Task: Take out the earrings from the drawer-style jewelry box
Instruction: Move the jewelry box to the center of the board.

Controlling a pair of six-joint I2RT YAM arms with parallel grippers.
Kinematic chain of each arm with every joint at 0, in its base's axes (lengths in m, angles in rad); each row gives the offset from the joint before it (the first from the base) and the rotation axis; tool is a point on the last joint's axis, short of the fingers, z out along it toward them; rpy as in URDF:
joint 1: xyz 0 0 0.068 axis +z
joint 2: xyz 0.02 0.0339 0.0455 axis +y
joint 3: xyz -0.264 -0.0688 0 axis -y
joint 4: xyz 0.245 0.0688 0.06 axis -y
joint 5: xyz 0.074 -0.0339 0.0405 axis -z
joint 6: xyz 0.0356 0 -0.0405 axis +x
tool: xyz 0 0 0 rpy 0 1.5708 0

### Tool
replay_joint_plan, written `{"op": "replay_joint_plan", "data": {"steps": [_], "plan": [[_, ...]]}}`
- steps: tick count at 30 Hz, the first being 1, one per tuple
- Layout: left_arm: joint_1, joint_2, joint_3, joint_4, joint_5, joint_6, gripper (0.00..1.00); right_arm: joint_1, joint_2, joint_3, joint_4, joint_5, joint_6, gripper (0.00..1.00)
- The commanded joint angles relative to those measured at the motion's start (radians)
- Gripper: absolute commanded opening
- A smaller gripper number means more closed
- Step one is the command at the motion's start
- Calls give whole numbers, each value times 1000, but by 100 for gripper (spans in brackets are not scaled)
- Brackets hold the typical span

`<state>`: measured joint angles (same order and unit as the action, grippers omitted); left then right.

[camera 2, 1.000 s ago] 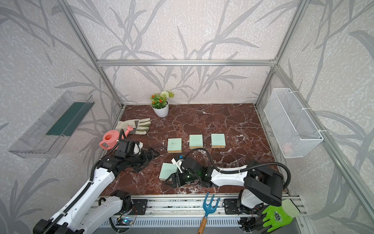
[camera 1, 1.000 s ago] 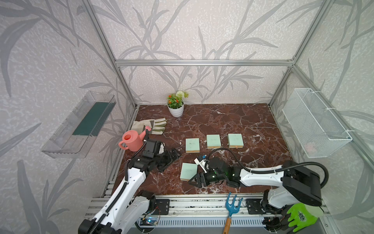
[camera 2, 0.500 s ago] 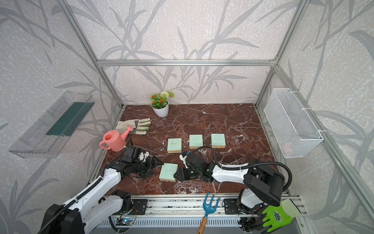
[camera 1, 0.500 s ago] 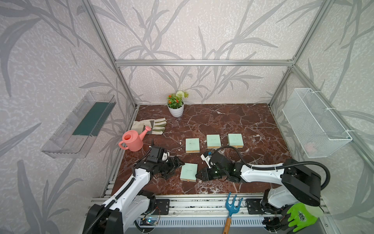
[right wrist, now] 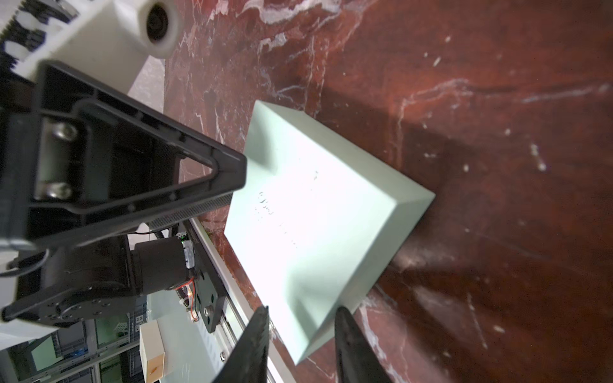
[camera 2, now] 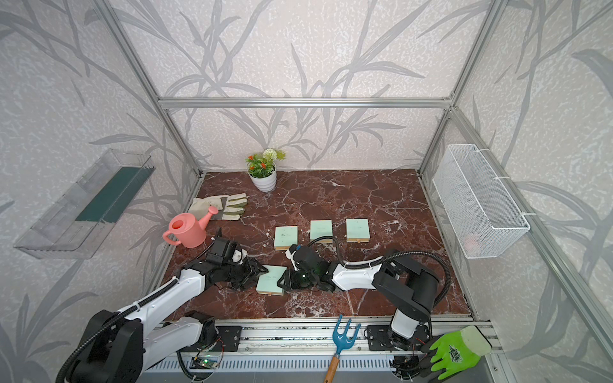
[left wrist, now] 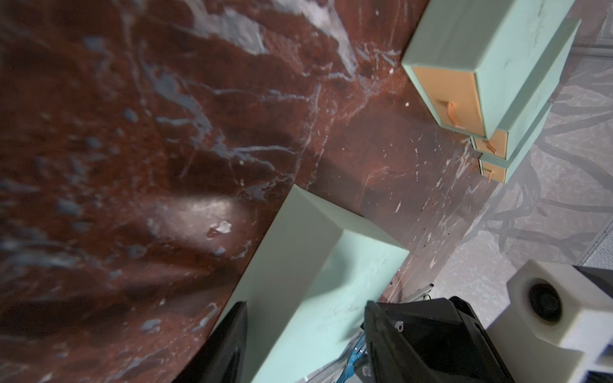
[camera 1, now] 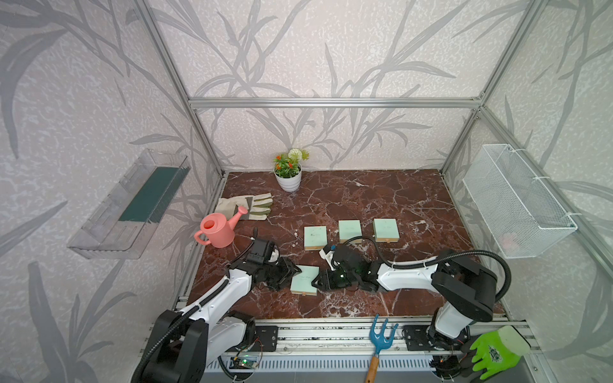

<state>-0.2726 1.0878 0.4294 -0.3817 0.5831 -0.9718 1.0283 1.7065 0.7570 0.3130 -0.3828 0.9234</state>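
Note:
A mint-green drawer-style jewelry box (camera 1: 304,279) lies flat near the table's front, its drawer pushed in. The earrings are hidden inside. My left gripper (camera 1: 293,272) is at the box's left edge. In the left wrist view the box (left wrist: 315,265) fills the space between the two black fingers (left wrist: 229,345); whether they clamp it does not show. My right gripper (camera 1: 318,282) is at the box's right side. In the right wrist view it (right wrist: 302,331) stands open astride the box's (right wrist: 318,215) near corner, with a gap beside one finger.
Three more mint-green boxes (camera 1: 350,230) sit in a row behind. A pink watering can (camera 1: 217,230), a work glove (camera 1: 247,207) and a flower pot (camera 1: 288,172) are at the back left. A blue hand rake (camera 1: 379,338) and a green glove (camera 1: 494,351) lie on the front rail.
Both arms have closed in on the front box, the left one dropping from beside the watering can. Both pairs of jaws have narrowed. The box has shifted slightly to the left.

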Motion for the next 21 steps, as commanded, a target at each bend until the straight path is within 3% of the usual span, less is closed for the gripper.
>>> {"op": "replay_joint_plan", "data": {"steps": [1,6,15,21], "plan": [[-5,-26,13,-64,-96,-18,55,3,52,63,27,-47,-9,32],[-4,-82,12,-140,-271,-60,48,7,130,155,20,-77,-22,31],[19,-196,19,-240,-522,-94,49,20,288,367,-16,-134,-45,31],[76,-135,39,-185,-556,-61,49,20,375,497,-56,-140,-66,31]]}}
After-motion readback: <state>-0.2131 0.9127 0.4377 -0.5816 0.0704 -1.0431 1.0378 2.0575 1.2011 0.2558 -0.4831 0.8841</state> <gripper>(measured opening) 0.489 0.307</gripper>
